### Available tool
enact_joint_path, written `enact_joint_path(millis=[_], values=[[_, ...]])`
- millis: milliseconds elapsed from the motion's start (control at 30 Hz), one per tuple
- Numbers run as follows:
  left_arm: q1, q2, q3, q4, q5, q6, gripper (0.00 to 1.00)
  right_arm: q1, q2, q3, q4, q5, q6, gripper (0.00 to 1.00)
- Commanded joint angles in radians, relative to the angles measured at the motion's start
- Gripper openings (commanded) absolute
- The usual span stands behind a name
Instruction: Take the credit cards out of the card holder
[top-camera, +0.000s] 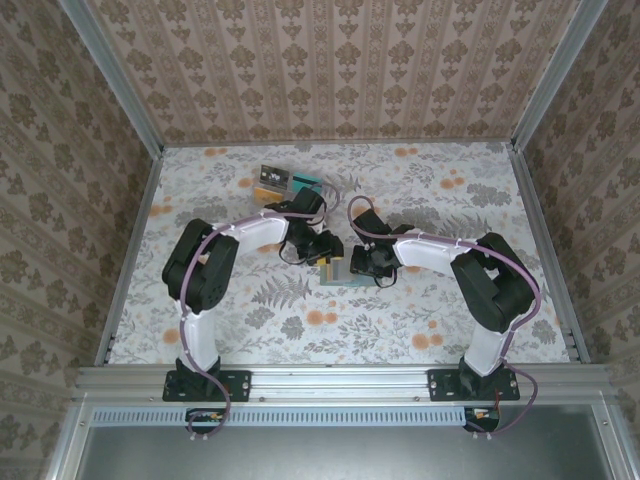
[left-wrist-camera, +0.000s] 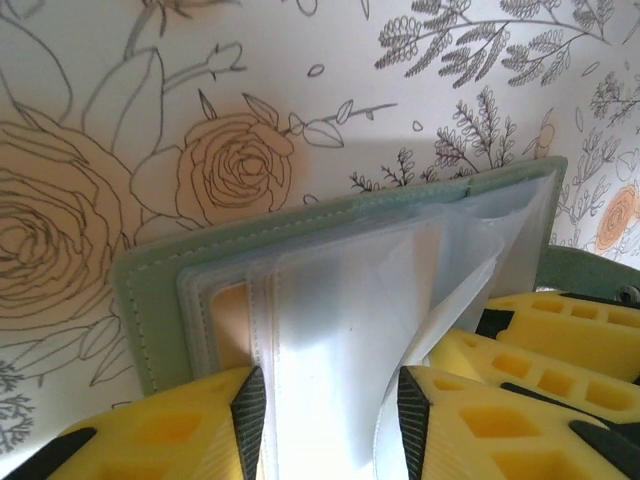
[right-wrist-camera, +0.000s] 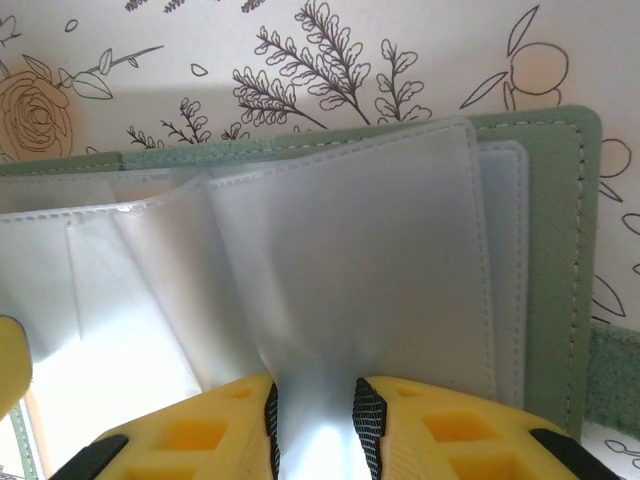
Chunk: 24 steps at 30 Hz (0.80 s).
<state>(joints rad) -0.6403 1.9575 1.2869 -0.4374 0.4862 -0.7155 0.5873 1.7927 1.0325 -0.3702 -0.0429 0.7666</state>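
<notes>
Pinching card holder sleeve edge: right claw; left claw straddles another.

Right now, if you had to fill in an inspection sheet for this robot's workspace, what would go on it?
Surface: floral tablecloth, flat, no spills seen.
Job's things: grey-green card holder lies open between the two arms; a tan-orange credit card sits in one of its clear sleeves.
Clutter: clear tray of colourful cards at the far side, apart from the card holder.
Grippers: left gripper astride a clear sleeve, jaws apart, grip unclear; right gripper pinching a sleeve of the card holder.
Cables: purple cables run along both arms; no snag seen.
Surroundings: wallpapered walls, metal frame.
</notes>
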Motion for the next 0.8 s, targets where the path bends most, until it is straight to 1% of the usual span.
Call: enact_joint_path(millis=[0, 200, 500, 633, 700, 767], values=[[0.013, 0.021, 0.028, -0.035, -0.004, 0.030, 0.44, -0.003, 0.109, -0.072, -0.064, 0.057, 0.016, 0.32], [0.011, 0.046, 0.038, -0.026, 0.056, 0.034, 0.44, -0.003, 0.110, -0.072, -0.062, 0.057, 0.015, 0.32], [0.011, 0.028, 0.047, -0.002, 0.139, 0.047, 0.35, -0.003, 0.110, -0.072, -0.059, 0.054, 0.013, 0.32], [0.011, 0.009, 0.041, 0.012, 0.150, 0.042, 0.31, -0.005, 0.098, -0.070, -0.059, 0.047, 0.013, 0.32], [0.011, -0.001, 0.029, 0.026, 0.150, 0.036, 0.30, -0.008, 0.076, -0.069, -0.057, 0.035, 0.011, 0.32], [0.010, -0.009, 0.018, 0.049, 0.190, 0.024, 0.31, -0.013, 0.044, -0.069, -0.045, 0.018, 0.003, 0.32]])
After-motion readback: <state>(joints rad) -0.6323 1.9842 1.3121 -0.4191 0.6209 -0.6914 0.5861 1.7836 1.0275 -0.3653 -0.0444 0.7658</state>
